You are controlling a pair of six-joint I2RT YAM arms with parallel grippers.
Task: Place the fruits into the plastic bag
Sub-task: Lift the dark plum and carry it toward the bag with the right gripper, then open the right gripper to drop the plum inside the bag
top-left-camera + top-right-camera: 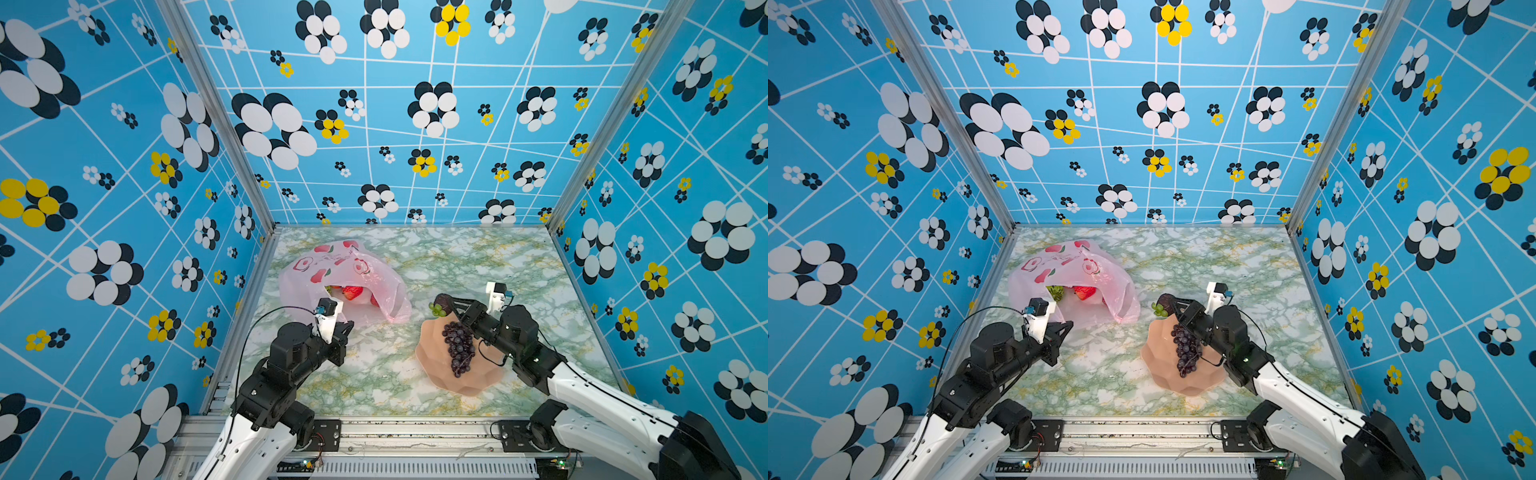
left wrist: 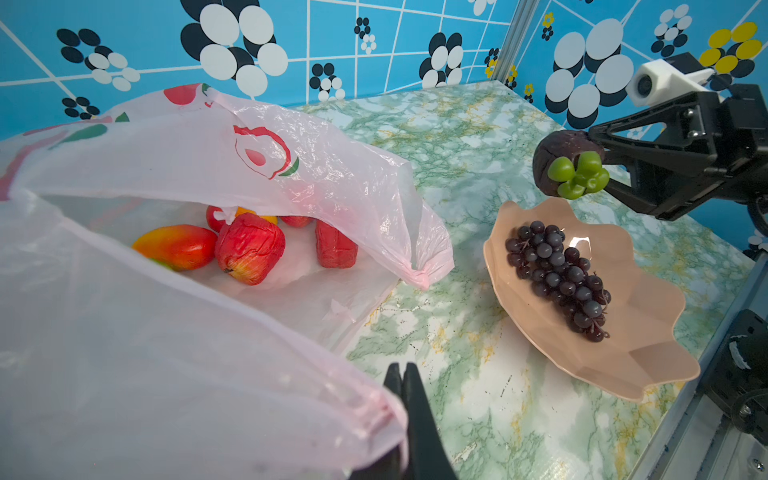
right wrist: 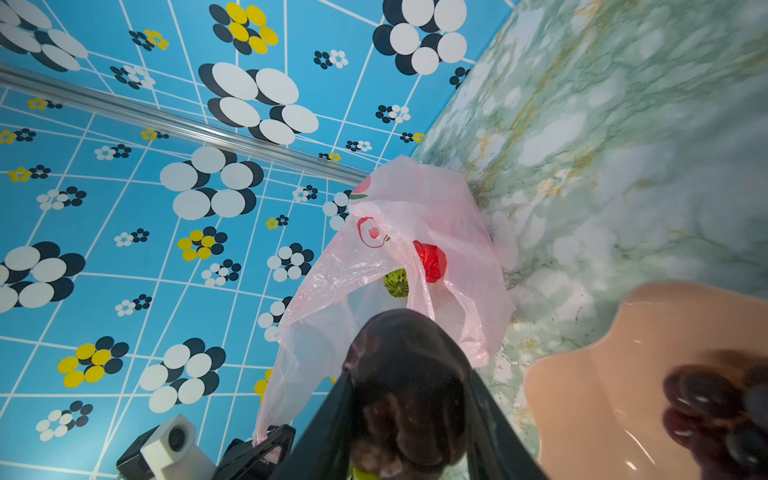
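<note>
The pale pink plastic bag [image 1: 345,270] [image 1: 1067,266] lies at the back left, its mouth held up. My left gripper [image 2: 401,368] [image 1: 350,326] is shut on the bag's near rim [image 2: 374,407]. Inside lie a wrinkled apple [image 2: 249,249], a mango [image 2: 176,245], a strawberry [image 1: 352,292] and a green fruit [image 3: 395,282]. My right gripper [image 1: 446,302] [image 3: 409,378] holds a dark brown piece [image 2: 559,153] [image 3: 407,353] with green leaves, in the air between bag and bowl. Dark purple grapes [image 1: 459,347] [image 2: 557,274] lie in the bowl.
The peach scalloped bowl [image 1: 478,382] [image 2: 648,357] stands front right on the marbled table [image 1: 478,257]. Patterned blue walls close the left, back and right sides. A metal rail [image 1: 395,432] runs along the front edge.
</note>
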